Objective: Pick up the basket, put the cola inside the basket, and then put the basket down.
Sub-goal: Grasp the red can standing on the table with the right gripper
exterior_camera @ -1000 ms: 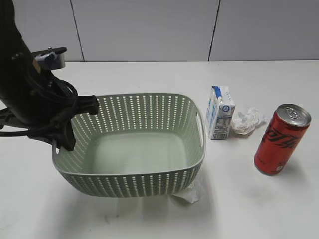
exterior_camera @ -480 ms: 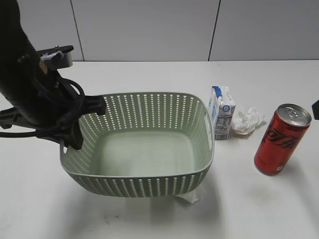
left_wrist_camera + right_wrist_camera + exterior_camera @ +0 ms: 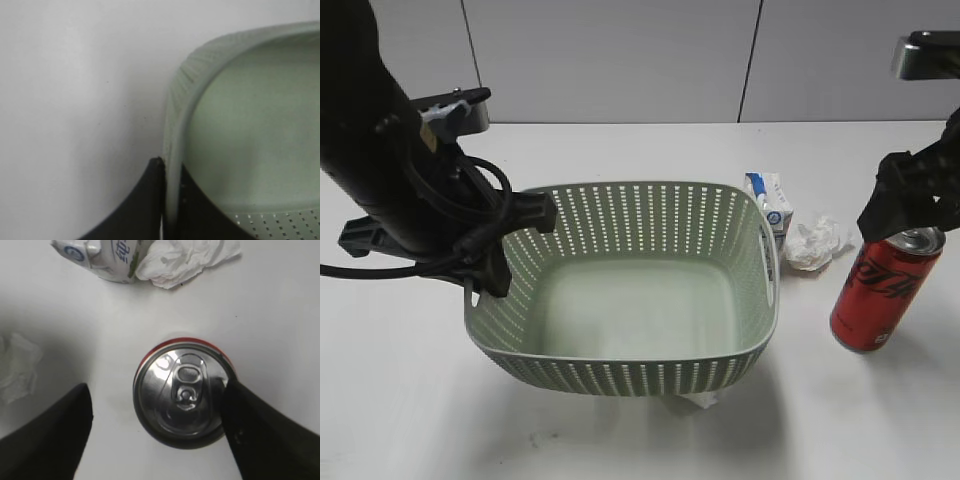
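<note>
With the left gripper (image 3: 167, 200) pinching the basket (image 3: 630, 300) rim aloft, the right gripper (image 3: 155, 432), jaws spread astride the cola (image 3: 181, 391) upright on the bench (image 3: 880, 420), needed to sink squarely before closing.

I see a small white-and-blue carton (image 3: 775, 208) on the white table (image 3: 620, 440), with a crumpled white tissue (image 3: 813, 243) just beside it on the right. Another bit of crumpled clear wrapping (image 3: 17, 367) lies near the front.
</note>
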`<state>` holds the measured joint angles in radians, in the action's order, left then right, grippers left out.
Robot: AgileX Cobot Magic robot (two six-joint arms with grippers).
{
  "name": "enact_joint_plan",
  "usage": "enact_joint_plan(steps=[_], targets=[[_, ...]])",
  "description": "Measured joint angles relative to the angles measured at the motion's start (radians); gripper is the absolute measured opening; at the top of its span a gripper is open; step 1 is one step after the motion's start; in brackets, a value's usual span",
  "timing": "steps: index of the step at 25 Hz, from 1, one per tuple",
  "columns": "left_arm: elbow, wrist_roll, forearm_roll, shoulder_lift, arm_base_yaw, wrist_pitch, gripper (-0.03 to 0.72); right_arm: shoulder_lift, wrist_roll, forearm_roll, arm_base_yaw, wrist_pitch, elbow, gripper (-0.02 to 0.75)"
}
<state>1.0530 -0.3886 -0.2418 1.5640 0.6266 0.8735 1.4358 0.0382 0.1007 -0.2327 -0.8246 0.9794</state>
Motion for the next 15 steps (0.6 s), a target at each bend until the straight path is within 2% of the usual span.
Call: enact_joint_plan(steps=[6,15], targets=[[0.000,0.000,0.000,0.000,0.000,-0.004,0.000,0.024,-0.046,-0.086,-0.001,0.018,0.006,0.627],[0.000,0.000,0.001,0.000,0.000,-0.004,0.000,-0.002,-0.021,-0.025,-0.002,0.049,0.006,0.627]])
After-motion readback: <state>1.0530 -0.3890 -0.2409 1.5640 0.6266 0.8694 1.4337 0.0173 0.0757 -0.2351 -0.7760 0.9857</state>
